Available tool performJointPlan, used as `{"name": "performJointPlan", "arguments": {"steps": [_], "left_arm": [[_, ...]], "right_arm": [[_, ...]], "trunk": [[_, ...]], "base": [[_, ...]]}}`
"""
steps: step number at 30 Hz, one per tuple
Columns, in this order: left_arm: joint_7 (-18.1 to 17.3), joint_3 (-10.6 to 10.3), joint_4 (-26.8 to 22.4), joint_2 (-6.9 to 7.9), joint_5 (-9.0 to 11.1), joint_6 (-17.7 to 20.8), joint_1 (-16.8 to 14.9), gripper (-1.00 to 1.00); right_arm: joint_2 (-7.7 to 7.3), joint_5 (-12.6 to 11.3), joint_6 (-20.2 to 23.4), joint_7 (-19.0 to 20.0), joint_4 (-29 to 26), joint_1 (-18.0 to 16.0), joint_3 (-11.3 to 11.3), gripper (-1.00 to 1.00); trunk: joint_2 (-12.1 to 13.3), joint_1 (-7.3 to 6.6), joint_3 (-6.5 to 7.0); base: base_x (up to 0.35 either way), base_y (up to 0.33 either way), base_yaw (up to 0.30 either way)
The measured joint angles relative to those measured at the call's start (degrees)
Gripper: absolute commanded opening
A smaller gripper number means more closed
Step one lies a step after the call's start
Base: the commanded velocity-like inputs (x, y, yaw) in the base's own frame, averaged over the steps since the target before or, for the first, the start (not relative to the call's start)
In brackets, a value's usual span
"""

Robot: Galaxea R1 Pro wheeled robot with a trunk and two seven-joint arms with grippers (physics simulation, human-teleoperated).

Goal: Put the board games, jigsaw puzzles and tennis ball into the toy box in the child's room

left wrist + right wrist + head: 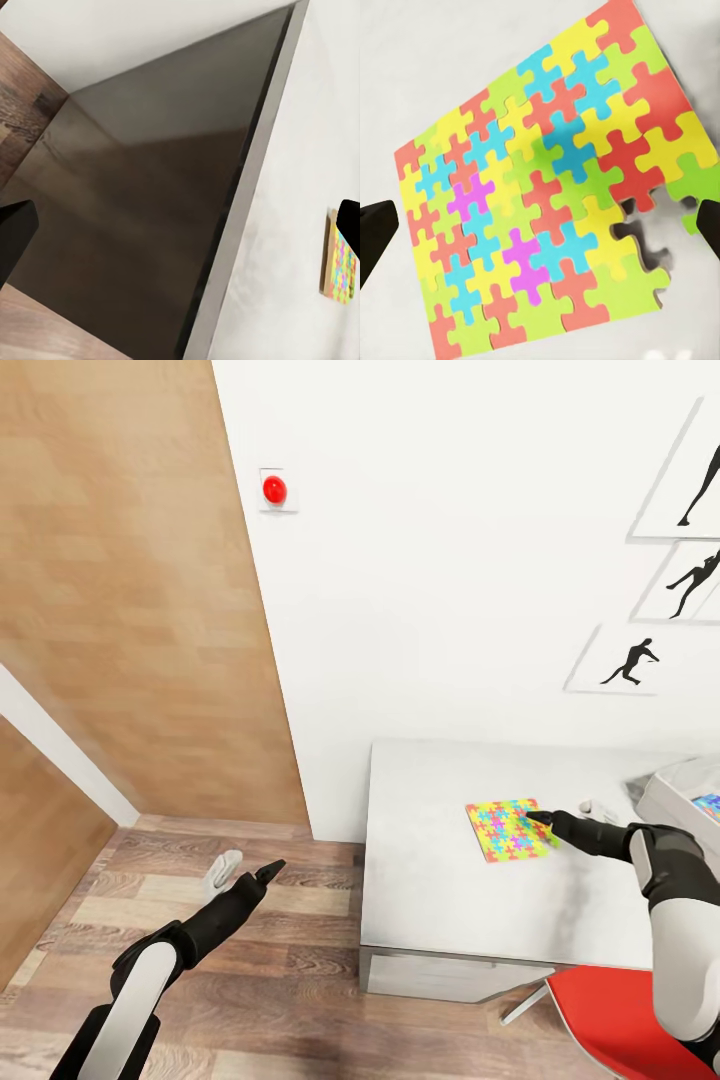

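Right gripper point(545, 820) hovered wide open, empty, over flat jigsaw puzzle point(510, 829) at table's point(440, 900) 9 o'clock; fingers risked skidding off it.

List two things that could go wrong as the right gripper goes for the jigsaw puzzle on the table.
1. The jigsaw puzzle lies flat on the table, so the open right gripper may slide over it without catching an edge.
2. A gap shows among its pieces near one corner, so a pinch there may pull pieces loose.
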Motion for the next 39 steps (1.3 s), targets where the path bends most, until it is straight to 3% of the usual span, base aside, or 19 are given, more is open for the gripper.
{"name": "performJointPlan", "arguments": {"steps": [10,24,39], "left_arm": [[0.0,0.0,0.0,0.0,-0.04,0.0,-0.01,1.0],[0.0,0.01,0.02,0.0,-0.06,0.0,-0.01,1.0],[0.0,0.0,0.02,0.0,-0.08,0.0,0.01,1.0]], "right_arm": [[0.16,0.03,-0.05,0.0,0.16,0.05,0.09,1.0],[0.16,0.05,-0.06,0.09,0.19,0.05,0.2,1.0],[-0.19,-0.01,0.03,0.51,0.19,0.07,0.24,1.0]], "trunk": [[0.0,0.0,0.0],[0.0,0.0,0.0],[0.0,0.0,0.0]], "base": [[0.0,0.0,0.016],[0.0,0.0,0.171],[0.0,0.0,0.017]]}}
